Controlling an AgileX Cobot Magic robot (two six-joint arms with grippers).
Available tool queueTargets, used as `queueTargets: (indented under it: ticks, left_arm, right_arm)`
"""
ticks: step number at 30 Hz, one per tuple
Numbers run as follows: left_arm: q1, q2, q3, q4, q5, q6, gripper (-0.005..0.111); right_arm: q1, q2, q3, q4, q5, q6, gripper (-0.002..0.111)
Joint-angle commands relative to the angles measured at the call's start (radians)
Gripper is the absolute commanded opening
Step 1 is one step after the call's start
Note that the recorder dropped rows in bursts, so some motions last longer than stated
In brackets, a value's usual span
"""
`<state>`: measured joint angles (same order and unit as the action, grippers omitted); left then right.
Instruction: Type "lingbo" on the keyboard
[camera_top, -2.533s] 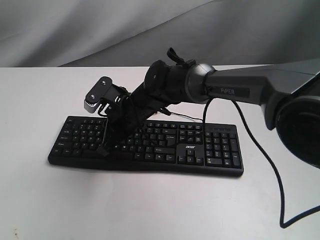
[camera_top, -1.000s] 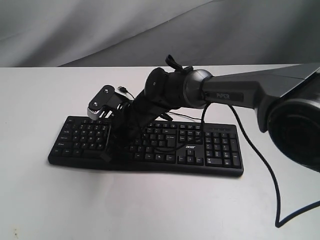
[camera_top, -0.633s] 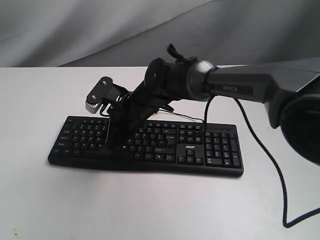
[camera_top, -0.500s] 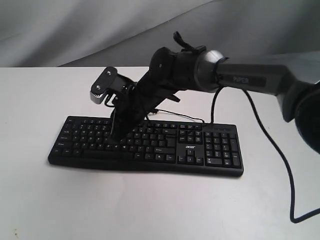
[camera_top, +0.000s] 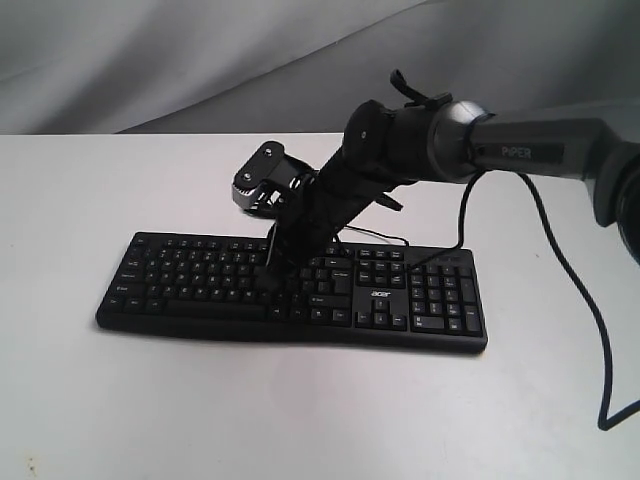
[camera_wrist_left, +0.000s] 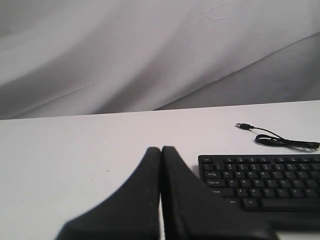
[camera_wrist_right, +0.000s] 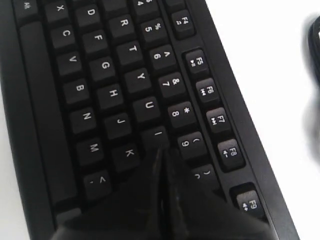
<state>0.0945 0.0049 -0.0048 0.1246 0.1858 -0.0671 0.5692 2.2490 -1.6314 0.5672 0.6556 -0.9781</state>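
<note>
One keyboard (camera_top: 320, 300): black matte plastic, wide and flat, rectangular with rounded corners, white legends and a small white "acer" mark above the arrow keys. It lies flat on the white table (camera_top: 300, 420), near the middle of the exterior view. Its long axis runs left to right across that view. The number pad is at the right end, and the front edge and space bar face the camera.

One thin black cable (camera_wrist_left: 287, 143): loosely curled on the table behind the keyboard, ending in a small USB plug.

Two grippers, each with black tapered fingers of dull, slightly textured surface.
- Right gripper (camera_wrist_right: 161, 156): fingers pressed flat together with no gap, nothing between them. It is slanted down over the middle-right letter block, with the tip at the edge of the I key, by K and 9. Contact with a key cannot be judged.
- Left gripper (camera_wrist_left: 161, 150): fingers likewise closed on each other and empty, held nearly level well above the table, back from the keyboard and out of the exterior view.

One backdrop (camera_top: 150, 60): grey cloth in soft folds.
</note>
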Motion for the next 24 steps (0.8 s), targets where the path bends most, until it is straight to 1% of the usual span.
queueTargets:
  ticks: [1, 12, 16, 19, 24]
  left_arm:
    - [-0.005, -0.005, 0.005, 0.000, -0.006, -0.002, 0.001]
    - [-0.005, -0.005, 0.005, 0.000, -0.006, -0.002, 0.001]
    - [-0.005, -0.005, 0.005, 0.000, -0.006, -0.002, 0.001]
    - [-0.005, -0.005, 0.005, 0.000, -0.006, -0.002, 0.001]
    - [-0.005, -0.005, 0.005, 0.000, -0.006, -0.002, 0.001]
  right_arm:
    - [-0.002, -0.008, 0.007, 0.025, -0.014, -0.016, 0.000]
    - [0.000, -0.008, 0.020, 0.029, -0.026, -0.025, 0.000]
    - [0.000, -0.008, 0.050, 0.050, -0.047, -0.045, 0.000]
    - [0.000, -0.008, 0.048, 0.110, -0.066, -0.101, 0.000]
    - [0.000, -0.008, 0.048, 0.106, -0.075, -0.103, 0.000]
